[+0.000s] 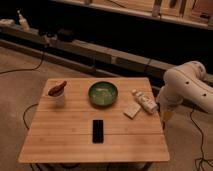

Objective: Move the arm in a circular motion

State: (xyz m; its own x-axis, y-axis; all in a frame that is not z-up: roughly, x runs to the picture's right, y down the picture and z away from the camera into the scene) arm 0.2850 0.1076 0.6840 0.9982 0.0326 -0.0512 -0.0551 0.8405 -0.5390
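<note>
The arm (187,85) is glossy white with thick rounded segments and comes in from the right edge of the camera view. Its bulbous joint bends beside the table's right side. The gripper (163,114) hangs down from it, pale and slim, just off the right edge of the wooden table (65,142), close to a white bottle (144,101) that lies on its side.
On the table stand a green bowl (103,93), a white cup (58,96) with a reddish thing in it, a black phone (98,130) lying flat and a small beige block (132,110). Cables run over the floor. A long shelf (100,52) stands behind.
</note>
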